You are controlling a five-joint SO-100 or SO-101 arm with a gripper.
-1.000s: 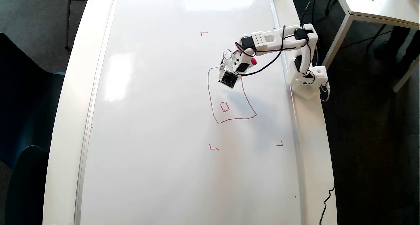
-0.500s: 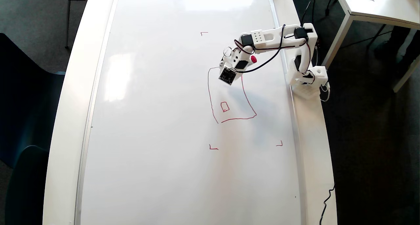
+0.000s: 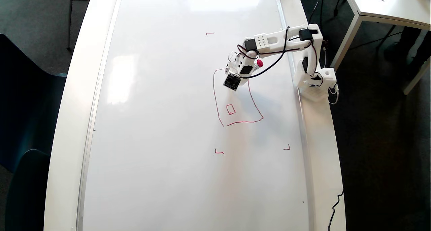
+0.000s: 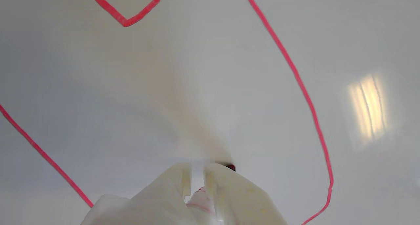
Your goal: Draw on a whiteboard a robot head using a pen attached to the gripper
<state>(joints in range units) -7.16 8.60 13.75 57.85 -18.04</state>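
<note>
The tool, clenched on the pen, sits inside the upper part of the robot head outline on the whiteboard, so in the overhead view the one small inner square lies below it (toward the outline's lower edge), with bare board around the tip.

1. The whiteboard lies bare and flat to the left of the gripper in the overhead view.
2. Only the arm's base stands at the right edge.
3. The pen tip seems to touch the board.
</note>
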